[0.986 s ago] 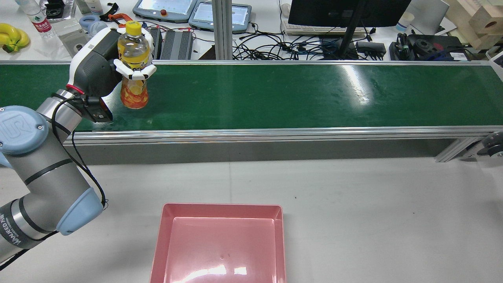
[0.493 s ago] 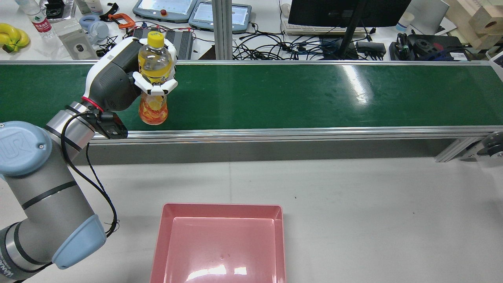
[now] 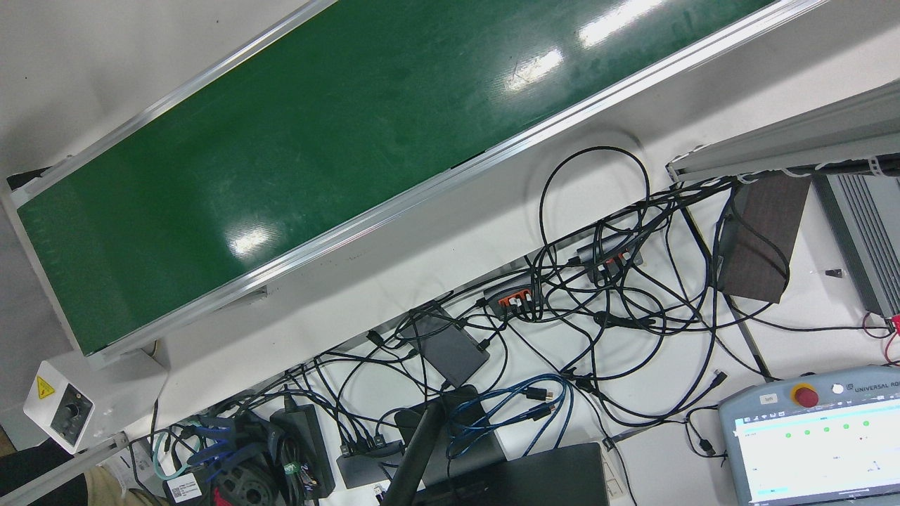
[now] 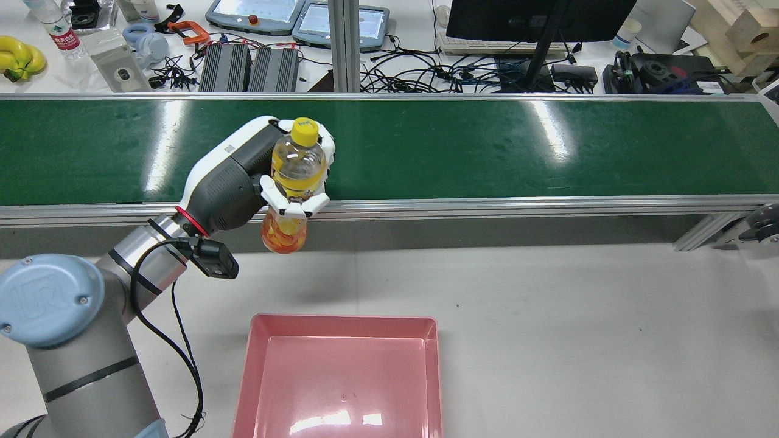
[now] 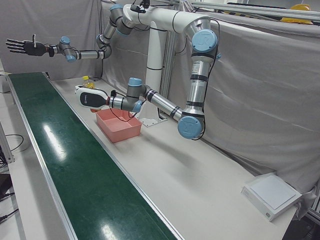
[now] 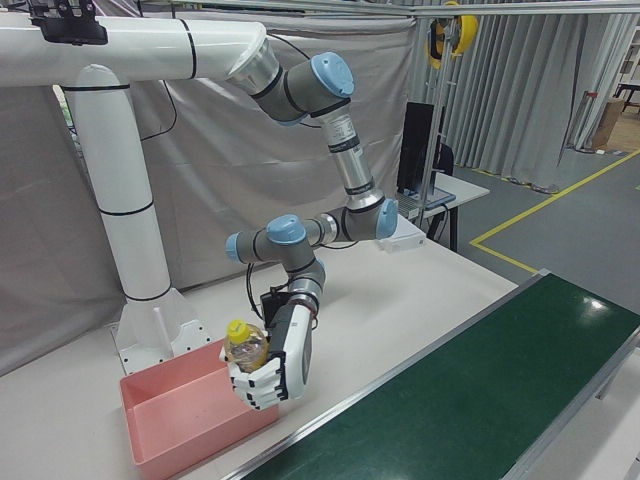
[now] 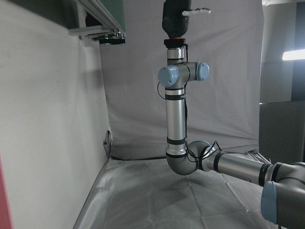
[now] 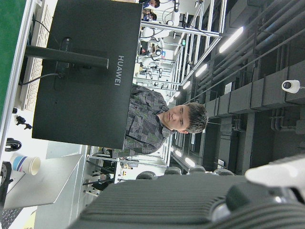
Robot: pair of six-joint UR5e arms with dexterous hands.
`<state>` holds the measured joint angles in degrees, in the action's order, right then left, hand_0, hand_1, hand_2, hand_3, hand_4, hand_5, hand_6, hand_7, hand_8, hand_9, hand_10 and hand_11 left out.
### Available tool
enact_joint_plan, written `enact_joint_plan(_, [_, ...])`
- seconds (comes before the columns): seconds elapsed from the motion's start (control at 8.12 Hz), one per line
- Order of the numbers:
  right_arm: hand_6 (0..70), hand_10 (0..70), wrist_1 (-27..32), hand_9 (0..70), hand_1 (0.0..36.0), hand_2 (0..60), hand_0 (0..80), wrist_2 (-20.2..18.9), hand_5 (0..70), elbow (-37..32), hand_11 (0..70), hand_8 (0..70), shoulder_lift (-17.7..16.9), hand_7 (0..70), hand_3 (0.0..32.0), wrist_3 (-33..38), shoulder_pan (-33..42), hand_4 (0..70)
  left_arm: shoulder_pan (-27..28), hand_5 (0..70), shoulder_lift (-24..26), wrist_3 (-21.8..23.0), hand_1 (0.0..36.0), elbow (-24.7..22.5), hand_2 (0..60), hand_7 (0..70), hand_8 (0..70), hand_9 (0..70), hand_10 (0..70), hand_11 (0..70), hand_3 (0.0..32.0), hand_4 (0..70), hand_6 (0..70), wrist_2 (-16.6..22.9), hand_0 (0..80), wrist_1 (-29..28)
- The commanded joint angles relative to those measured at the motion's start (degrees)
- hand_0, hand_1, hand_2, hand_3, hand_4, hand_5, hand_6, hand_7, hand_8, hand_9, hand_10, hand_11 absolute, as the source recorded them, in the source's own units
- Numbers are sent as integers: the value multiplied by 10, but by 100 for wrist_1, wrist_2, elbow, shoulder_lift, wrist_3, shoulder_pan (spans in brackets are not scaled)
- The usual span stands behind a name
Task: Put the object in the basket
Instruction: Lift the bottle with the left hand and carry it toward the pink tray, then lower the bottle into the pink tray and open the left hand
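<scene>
Fingers [image 4: 286,205] of your left hand [image 4: 243,176] wrap the drink bottle [image 4: 291,182], which sits upright with its yellow cap [image 4: 304,131] on top. You hold it in the air over the near rail of the green conveyor belt [image 4: 487,146], clear of the white table [image 4: 578,316] below. Your pink basket [image 4: 341,377] lies nearer the robot, apart from the bottle. Your right hand [image 5: 22,46] is raised high beyond the belt's far end, fingers spread, holding nothing.
</scene>
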<state>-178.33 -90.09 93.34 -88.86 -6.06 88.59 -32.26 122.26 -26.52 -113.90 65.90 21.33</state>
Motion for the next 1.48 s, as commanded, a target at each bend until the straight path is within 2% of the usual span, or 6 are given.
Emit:
enact_joint_plan(0.0, [0,0,0,0,0,0,0,0,0,0,0,0,0,0,0,0,0,0,790,700,-18,-362,140,-219,376,700,700,700,700,700,0,700,700,-7,773,-286])
enact_joint_plan(0.62, [0,0,0,0,0,0,0,0,0,0,0,0,-9,0,0,0,0,0,1187,700,-1613,-652,57,-704,0,700,700,700,700,700,0,677,700,-24,800,-1356])
enact_joint_plan(0.74, [0,0,0,0,0,0,0,0,0,-9,0,0,0,0,0,0,0,0,1205,700,-1705,-653,73,-713,0,582,469,680,517,700,0,268,280,-7,770,-1377])
enact_joint_plan(0.86, [0,0,0,0,0,0,0,0,0,-9,0,0,-9,0,0,0,0,0,1344,555,-1697,-688,95,-713,0,489,349,532,476,687,0,64,179,11,751,-1385])
enact_joint_plan(0.99, [0,0,0,0,0,0,0,0,0,-9,0,0,0,0,0,0,0,0,1485,333,-1679,-697,101,-713,0,199,166,256,308,460,0,1,60,11,686,-1342])
enact_joint_plan(1.36, [0,0,0,0,0,0,0,0,0,-9,0,0,0,0,0,0,0,0,1521,82,-1635,-688,121,-730,0,62,0,0,58,109,0,25,0,134,726,-1342])
